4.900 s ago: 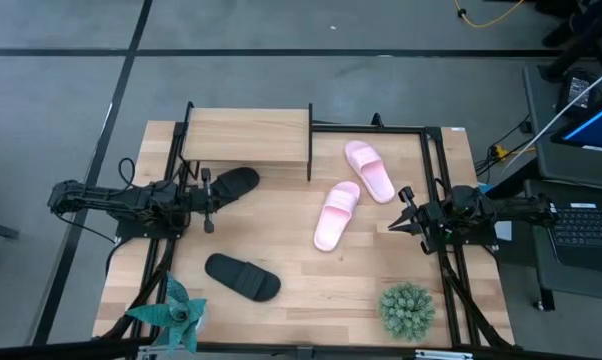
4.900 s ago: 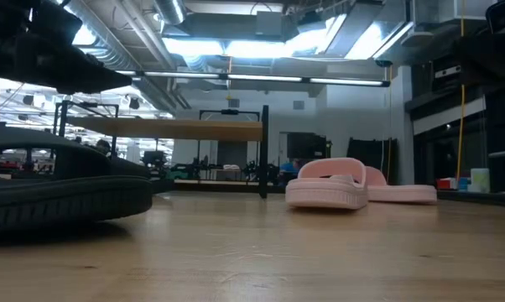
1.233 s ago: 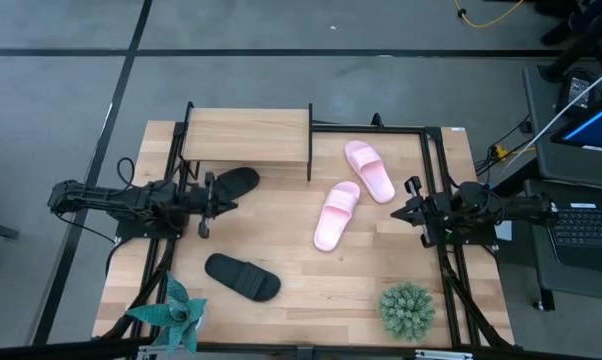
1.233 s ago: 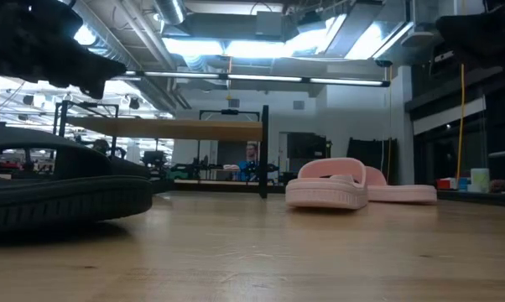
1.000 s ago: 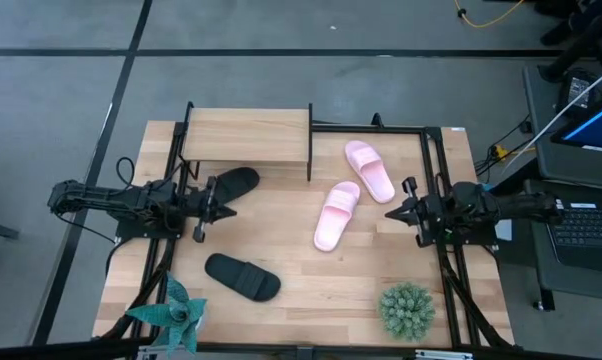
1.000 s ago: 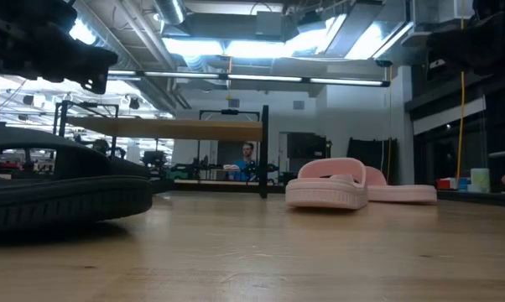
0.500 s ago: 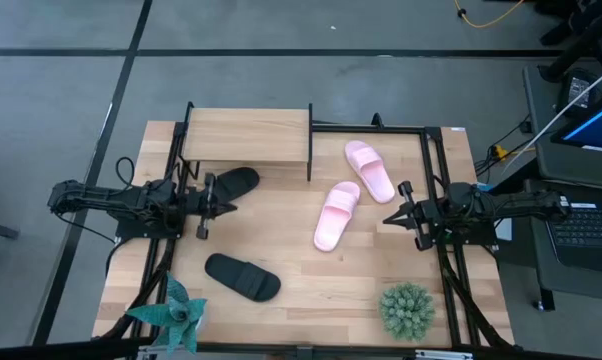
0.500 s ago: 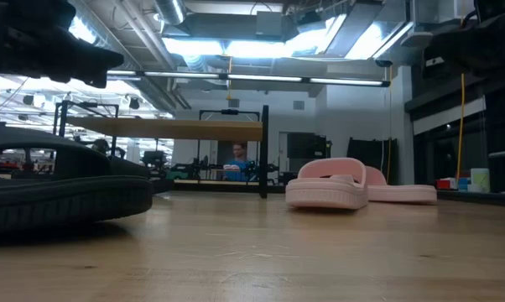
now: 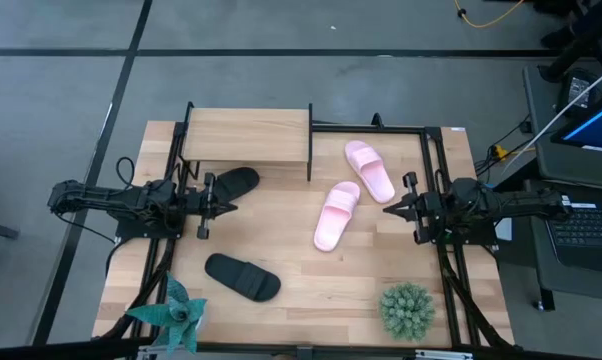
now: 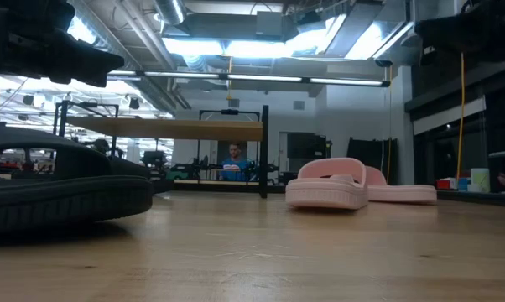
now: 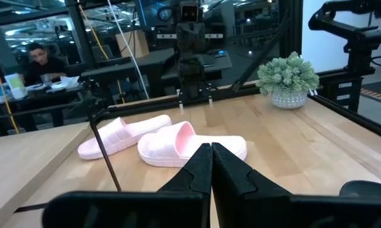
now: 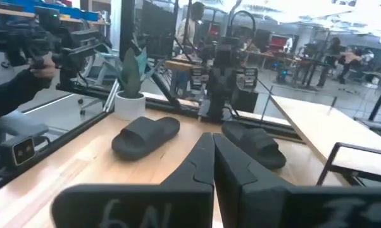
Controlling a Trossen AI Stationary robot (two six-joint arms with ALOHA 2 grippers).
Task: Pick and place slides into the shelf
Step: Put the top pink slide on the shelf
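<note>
pale wood shelf (image 9: 247, 134) stands at 11 o'clock on the table (image 9: 301, 270), nothing on top. one black slide (image 9: 230, 183) lies just beside its front leg, the other (image 9: 242, 276) at 7 o'clock. both pink slides (image 9: 337, 215) (image 9: 369, 170) lie at 2 o'clock. left gripper (image 9: 218, 206) at 9 o'clock and right gripper (image 9: 391, 212) at 3 o'clock both have fingers pressed together, empty.

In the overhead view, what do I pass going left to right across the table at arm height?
Left claw → black slide by the shelf → nearer pink slide → farther pink slide → right claw.
</note>
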